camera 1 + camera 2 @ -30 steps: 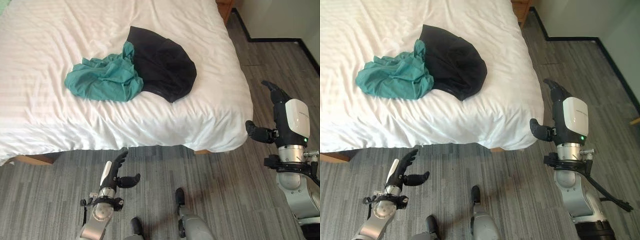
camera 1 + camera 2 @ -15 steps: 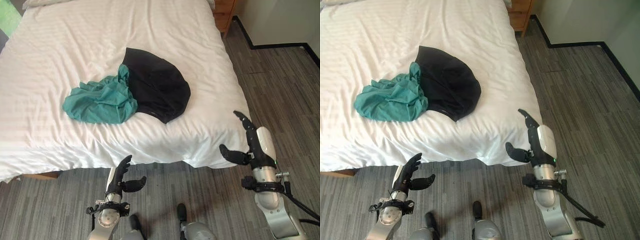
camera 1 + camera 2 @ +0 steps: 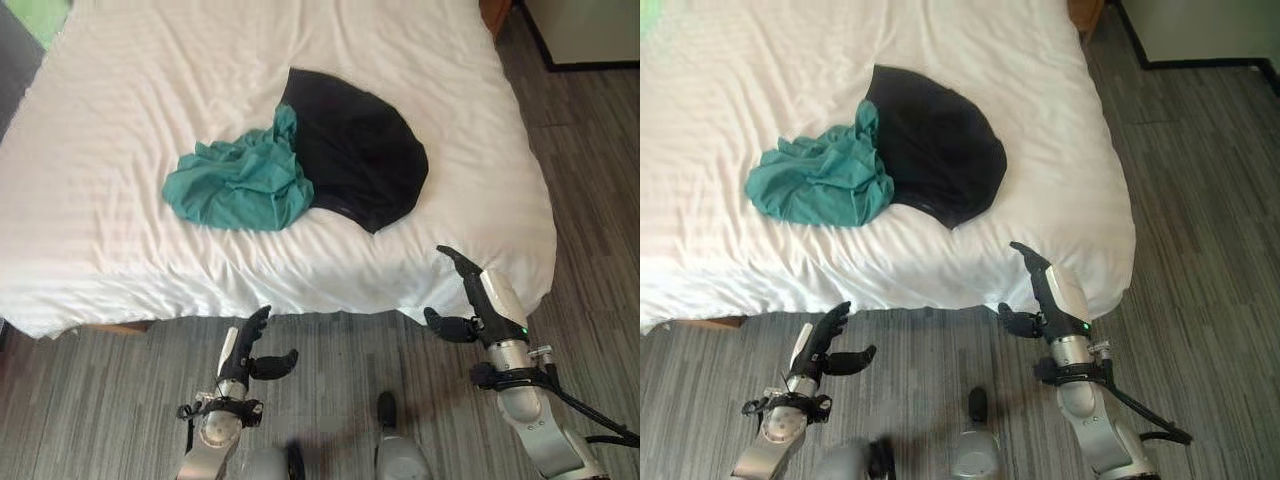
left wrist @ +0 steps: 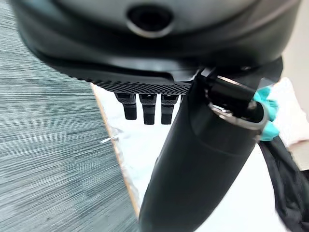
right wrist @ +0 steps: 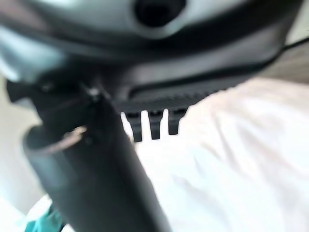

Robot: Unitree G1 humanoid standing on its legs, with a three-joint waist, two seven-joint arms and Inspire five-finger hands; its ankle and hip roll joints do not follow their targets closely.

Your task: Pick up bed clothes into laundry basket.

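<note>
A crumpled teal garment lies on the white bed, touching a black garment spread to its right. Both sit near the bed's front edge. My left hand hangs open over the floor in front of the bed, below the teal garment, holding nothing. My right hand is open too, raised at the bed's front right corner, fingers straight and thumb out. In the left wrist view the teal garment and black garment show past the thumb. The right wrist view faces the bed.
Grey wood-pattern floor runs in front of and to the right of the bed. A dark skirting line and a wall stand at the far right. A wooden nightstand corner sits beside the bed's far right side.
The camera has shifted, so the bed and clothes sit further right in view. My right hand has lowered and come closer to the bed's front right corner. The clothes lie as before.
</note>
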